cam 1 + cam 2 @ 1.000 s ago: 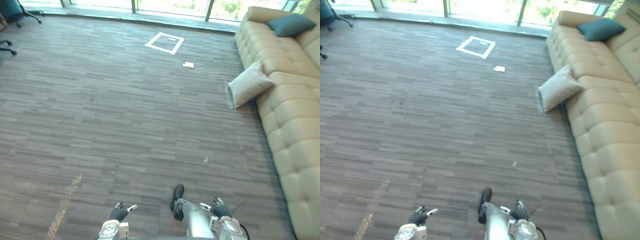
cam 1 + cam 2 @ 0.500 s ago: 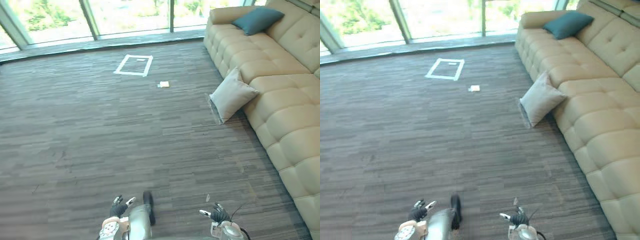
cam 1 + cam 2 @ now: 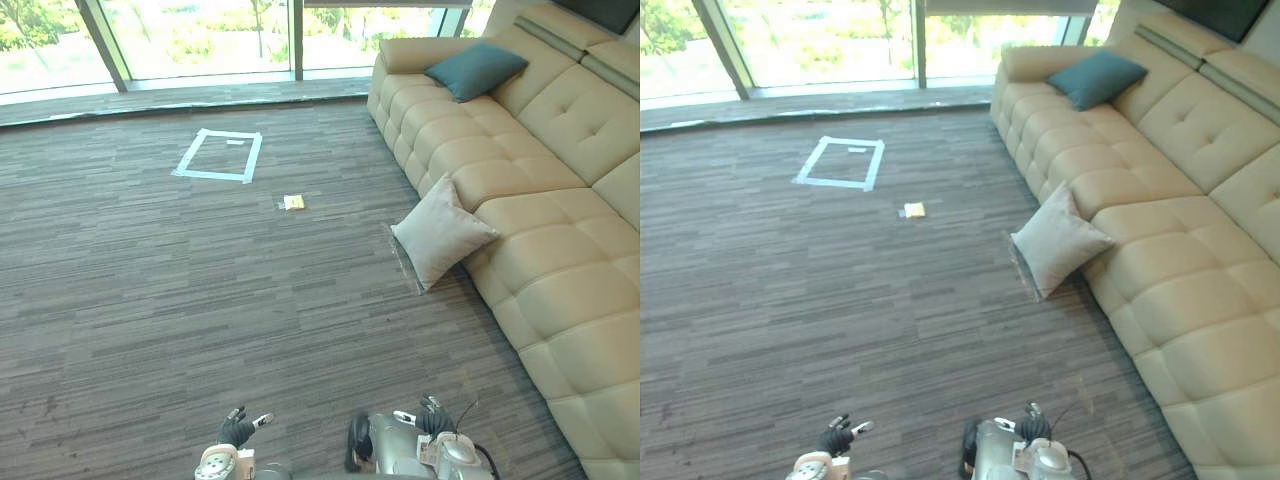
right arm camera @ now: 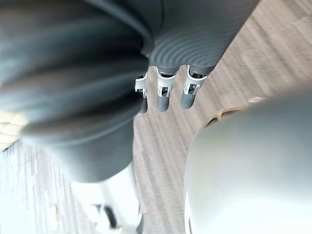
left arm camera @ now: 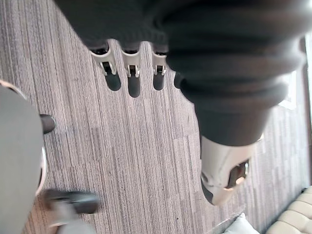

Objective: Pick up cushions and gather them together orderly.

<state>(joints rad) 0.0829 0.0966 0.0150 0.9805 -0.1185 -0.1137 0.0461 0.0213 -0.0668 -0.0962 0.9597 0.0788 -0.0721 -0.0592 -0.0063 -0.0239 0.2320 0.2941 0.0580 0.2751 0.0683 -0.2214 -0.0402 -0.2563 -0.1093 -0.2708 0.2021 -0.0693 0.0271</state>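
Nearest you, the left hand and right hand hang low over the carpet. The head views give you both as small shapes. The wrist views give you the detail: the left fingers hang loose in a row, thumb apart, nothing in them. The right fingers are likewise slack and empty.

Further out on the right, the pale cushion stands tilted on the carpet, leaning against the front of the beige sofa. The left wrist view also catches a corner of that cushion beside the sofa's edge.

Beyond it, on open carpet, lies a small yellowish scrap, and past that a taped rectangle.

Farthest off, the teal cushion lies on the sofa seat near the armrest, well apart from the pale one. Windows run along the far wall.
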